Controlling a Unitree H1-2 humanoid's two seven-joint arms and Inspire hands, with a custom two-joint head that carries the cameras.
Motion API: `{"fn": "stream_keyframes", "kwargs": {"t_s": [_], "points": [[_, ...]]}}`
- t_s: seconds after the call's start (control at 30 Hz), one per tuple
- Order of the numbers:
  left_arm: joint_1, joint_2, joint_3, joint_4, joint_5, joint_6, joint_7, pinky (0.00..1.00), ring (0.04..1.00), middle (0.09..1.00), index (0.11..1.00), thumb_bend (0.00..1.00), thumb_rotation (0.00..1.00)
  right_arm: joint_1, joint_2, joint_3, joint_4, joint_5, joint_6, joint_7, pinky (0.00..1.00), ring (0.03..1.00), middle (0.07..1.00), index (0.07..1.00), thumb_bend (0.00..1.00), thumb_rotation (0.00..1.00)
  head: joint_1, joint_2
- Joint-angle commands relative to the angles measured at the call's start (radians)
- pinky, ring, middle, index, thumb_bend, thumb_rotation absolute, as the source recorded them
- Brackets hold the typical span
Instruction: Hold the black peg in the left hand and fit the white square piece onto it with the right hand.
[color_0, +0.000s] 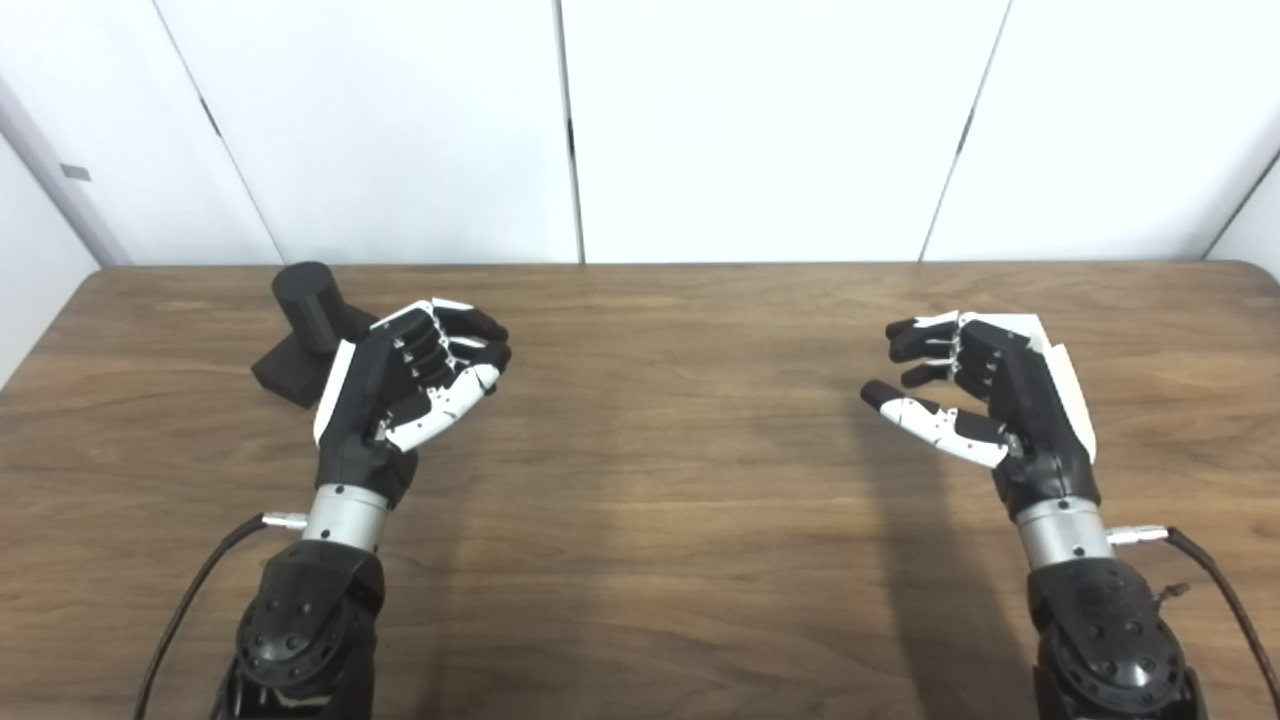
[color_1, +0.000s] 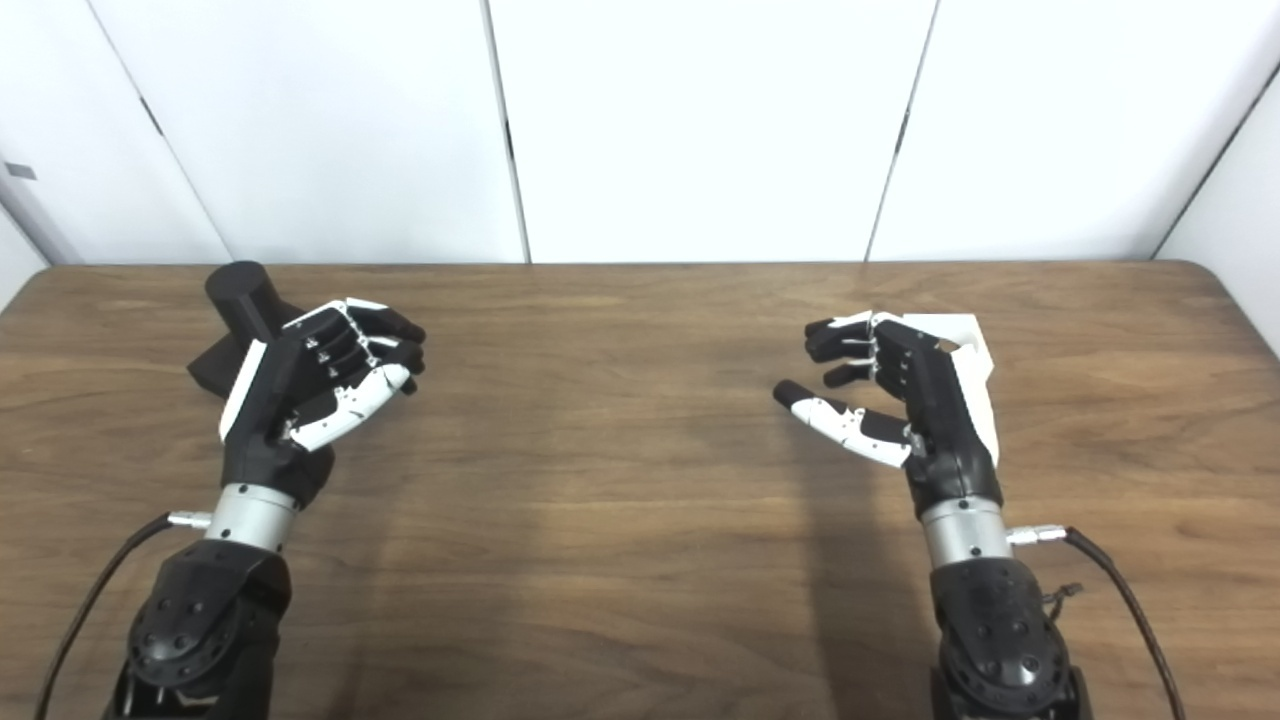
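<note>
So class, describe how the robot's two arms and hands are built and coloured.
Both the left hand and right hand are black with white panels. Each has a silver metal wrist ring, a black forearm with round bolts, and a dark cable plugged in at the wrist.

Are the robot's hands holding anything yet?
No. The left hand is closed beside the black peg, and the right hand is open in front of the white square piece. Nothing is held.

A brown wooden table (color_0: 660, 560) stands against white wall panels (color_0: 760, 120).
</note>
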Motion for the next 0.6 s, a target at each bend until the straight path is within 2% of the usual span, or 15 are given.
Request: {"fn": "stream_keyframes", "kwargs": {"t_s": [0.0,0.4,0.47,0.5,0.57], "points": [[-0.020,0.011,0.001,-0.008,-0.001,-0.027,-0.001,0.40,0.491,0.570,0.493,0.50,0.06,-0.031,-0.001,-0.006,-0.032,-0.001,-0.017,-0.008,0.54,0.619,0.648,0.494,0.51,0.12,0.000,0.000],[-0.024,0.015,0.000,0.003,-0.001,-0.046,-0.008,0.40,0.491,0.568,0.493,0.50,0.06,-0.035,0.004,0.002,-0.007,-0.008,-0.050,-0.015,0.50,0.612,0.643,0.493,0.51,0.12,0.022,-0.012],[-0.023,0.018,-0.004,0.004,0.002,-0.048,-0.012,0.41,0.497,0.572,0.493,0.50,0.06,-0.034,0.004,-0.002,-0.005,0.000,-0.053,-0.015,0.51,0.617,0.642,0.494,0.51,0.12,0.077,-0.022],[-0.023,0.018,-0.006,0.004,0.003,-0.048,-0.013,0.42,0.500,0.574,0.493,0.50,0.06,-0.034,0.004,-0.004,-0.004,0.004,-0.054,-0.014,0.51,0.617,0.642,0.494,0.51,0.12,0.077,-0.022],[-0.019,0.012,-0.014,0.001,0.008,-0.045,-0.011,0.41,0.506,0.576,0.493,0.50,0.06,-0.028,0.001,-0.011,-0.007,0.020,-0.056,-0.009,0.49,0.612,0.641,0.494,0.51,0.12,0.129,-0.043]]}}
